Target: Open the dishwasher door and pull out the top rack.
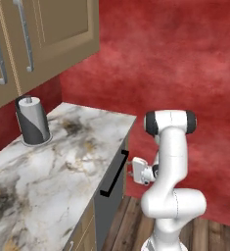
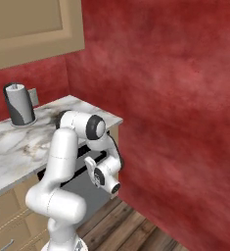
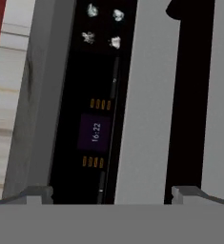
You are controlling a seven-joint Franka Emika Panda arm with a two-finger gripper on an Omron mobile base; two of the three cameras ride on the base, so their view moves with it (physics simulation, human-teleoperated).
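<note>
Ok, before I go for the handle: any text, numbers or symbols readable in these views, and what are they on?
"16:22": on the small display of the black control strip along the edge of the dishwasher door, seen sideways in the hand view.
Small orange marks beside the display: too small to read.
Pale icons at the strip's end: blurred, unreadable.

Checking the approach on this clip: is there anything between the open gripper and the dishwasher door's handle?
Nothing. In the hand view the gripper faces the dishwasher door directly, its black handle near one fingertip. The left base view also shows a bare gap.
</note>
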